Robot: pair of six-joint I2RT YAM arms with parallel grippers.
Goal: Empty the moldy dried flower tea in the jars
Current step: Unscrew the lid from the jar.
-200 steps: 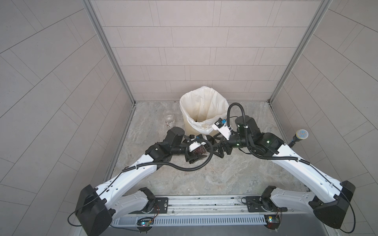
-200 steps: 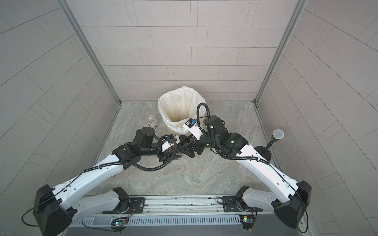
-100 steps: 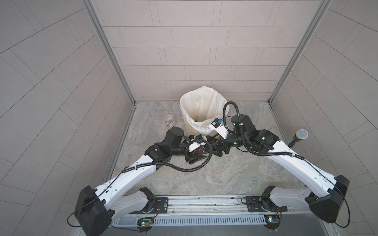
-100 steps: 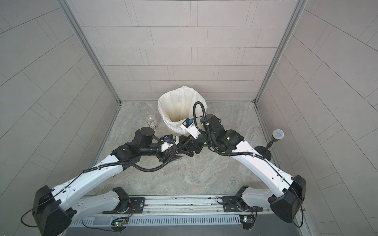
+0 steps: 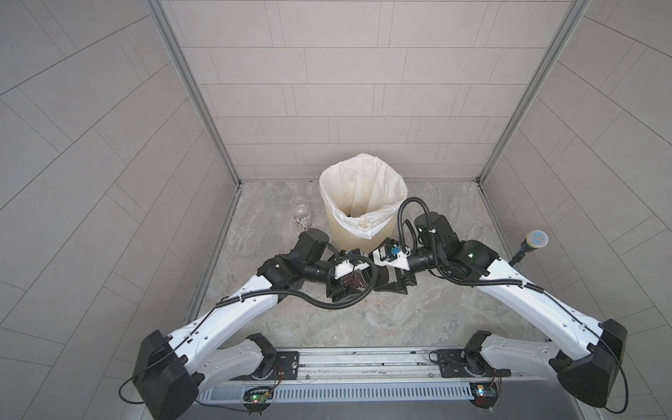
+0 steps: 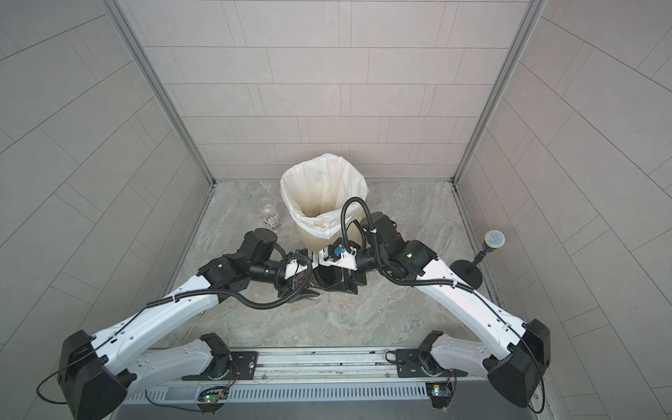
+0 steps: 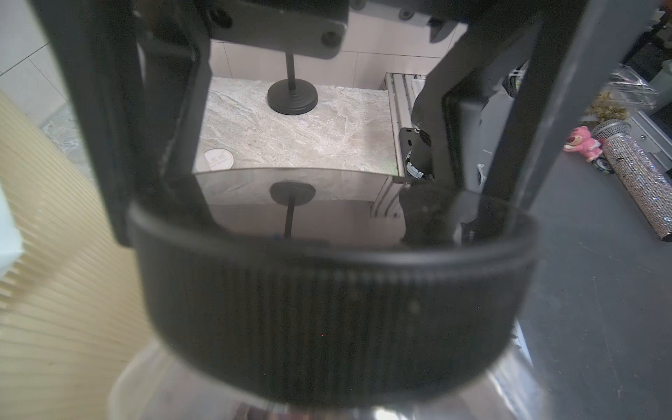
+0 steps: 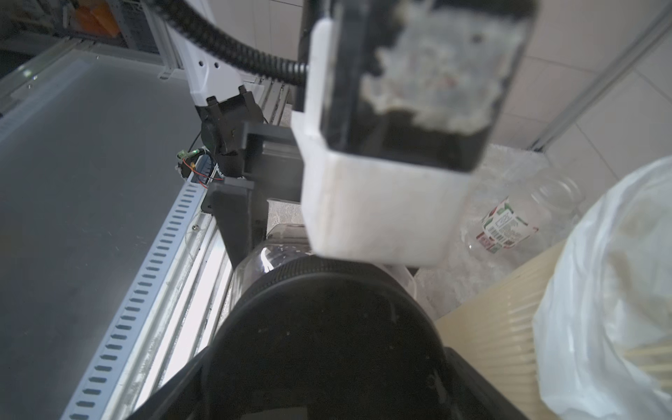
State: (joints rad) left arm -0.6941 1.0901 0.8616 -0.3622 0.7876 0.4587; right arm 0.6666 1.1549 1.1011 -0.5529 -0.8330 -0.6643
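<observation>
Top views both show a labelled jar (image 5: 301, 212) standing upright and lidless on the counter (image 5: 363, 320), just left of the bin (image 5: 345, 236); in front of the bin and a little to its left, the left pincer (image 5: 358, 287) is clamped on a squat jar (image 6: 301, 279), which is tipped over with its lid end turned to the right; the tea (image 5: 353, 280) shows as a dark reddish mass through that jar's clear wall; the black ribbed lid (image 7: 327, 302) sits on the squat jar and fills the left wrist view, with the clear shoulder below it.

Directly in front of the bin, the right pincer (image 6: 329, 278) straddles the lid, its fingers (image 7: 109, 145) standing one at each side of the rim; whether they press the lid or stand just clear of it, I cannot tell; the right wrist view looks onto the flat lid top, with the bin's cream ribbed wall and white liner (image 8: 600, 272) close beside it.

Well right of the bin, near the side wall, a stand (image 5: 537, 240) with a round head rises from a black disc base on the counter.
</observation>
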